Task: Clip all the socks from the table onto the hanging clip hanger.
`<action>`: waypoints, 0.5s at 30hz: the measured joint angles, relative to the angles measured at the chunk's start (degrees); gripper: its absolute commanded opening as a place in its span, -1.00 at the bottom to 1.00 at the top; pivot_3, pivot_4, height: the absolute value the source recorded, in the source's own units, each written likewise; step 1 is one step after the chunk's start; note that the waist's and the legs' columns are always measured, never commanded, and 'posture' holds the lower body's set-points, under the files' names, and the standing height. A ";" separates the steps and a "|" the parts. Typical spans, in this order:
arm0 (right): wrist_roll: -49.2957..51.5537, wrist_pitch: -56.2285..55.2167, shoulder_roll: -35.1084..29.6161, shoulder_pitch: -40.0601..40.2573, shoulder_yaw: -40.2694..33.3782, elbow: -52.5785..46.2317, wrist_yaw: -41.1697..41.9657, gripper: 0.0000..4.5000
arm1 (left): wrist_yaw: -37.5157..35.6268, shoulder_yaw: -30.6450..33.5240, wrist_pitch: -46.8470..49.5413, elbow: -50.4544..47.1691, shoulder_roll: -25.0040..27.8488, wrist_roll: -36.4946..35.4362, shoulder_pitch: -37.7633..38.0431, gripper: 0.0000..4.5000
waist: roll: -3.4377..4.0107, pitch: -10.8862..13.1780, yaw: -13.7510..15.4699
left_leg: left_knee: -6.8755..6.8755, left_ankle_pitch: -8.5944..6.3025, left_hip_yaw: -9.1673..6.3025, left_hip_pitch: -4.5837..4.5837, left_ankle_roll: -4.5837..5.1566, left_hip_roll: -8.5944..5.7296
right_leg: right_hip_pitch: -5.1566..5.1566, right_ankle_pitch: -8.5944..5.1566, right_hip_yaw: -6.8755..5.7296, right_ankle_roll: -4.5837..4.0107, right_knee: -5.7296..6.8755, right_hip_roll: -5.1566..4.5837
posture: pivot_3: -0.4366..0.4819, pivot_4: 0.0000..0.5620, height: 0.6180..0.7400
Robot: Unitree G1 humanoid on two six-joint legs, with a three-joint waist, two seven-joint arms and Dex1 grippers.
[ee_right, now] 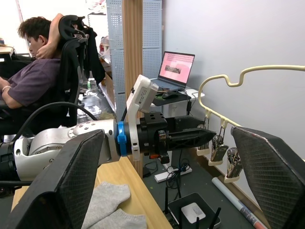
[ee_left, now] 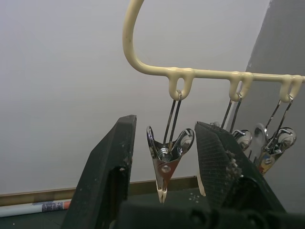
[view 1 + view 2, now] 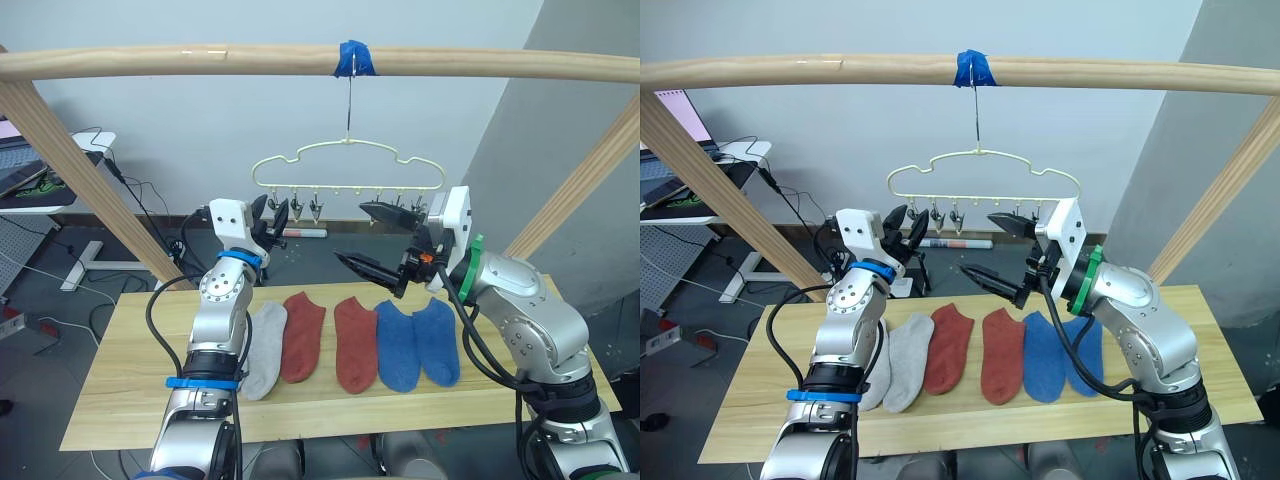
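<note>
The socks lie side by side on the table [image 3: 120, 400]: two light grey [image 3: 898, 362], two rust red [image 3: 303, 336] [image 3: 356, 343] and two blue [image 3: 397, 346] [image 3: 437, 340]. Above them the cream clip hanger [image 3: 345, 165] hangs from a pole. My left gripper [image 3: 272, 215] is raised to the hanger's left end and is open. Its fingers [image 2: 107, 171] stand on either side of the leftmost metal clip [image 2: 164, 160] without pressing it. My right gripper [image 3: 350, 231] is wide open and holds nothing. It hovers under the hanger's right half, above the red and blue socks.
The wooden pole [image 3: 200, 62] with blue tape [image 3: 355, 58] spans the top, held by slanted wooden legs [image 3: 80, 170] at both sides. To the left of the table are a desk with a laptop [image 1: 176, 69], floor cables and a seated person [image 1: 28, 71].
</note>
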 measured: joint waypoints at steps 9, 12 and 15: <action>0.03 0.00 0.03 0.01 0.00 0.00 -0.56 1.00 | -0.41 0.01 -0.01 0.01 0.00 -0.18 -0.02 -0.86 | 0.00 0.00 0.00 | 0.01 0.00 0.00 0.00 0.00 0.00 | 0.00 0.00 0.00 -0.01 0.01 0.00 | -0.44 -0.56 1.00; 0.08 0.00 0.03 0.04 -0.02 0.00 -0.57 1.00 | -0.89 0.00 -0.09 0.00 -0.01 -0.31 -0.10 -0.99 | 0.00 0.00 0.00 | 0.01 0.00 0.00 0.00 0.00 0.00 | 0.00 0.00 0.00 0.00 0.02 0.00 | -0.43 -0.54 1.00; 0.13 -0.01 0.03 0.55 -0.03 0.01 -0.51 1.00 | -1.19 0.03 -0.10 -0.01 0.00 -0.35 -0.17 -0.99 | 0.00 0.00 0.00 | 0.02 0.00 0.00 0.01 0.00 0.00 | 0.00 0.00 0.00 0.00 0.03 0.00 | -0.43 -0.53 1.00</action>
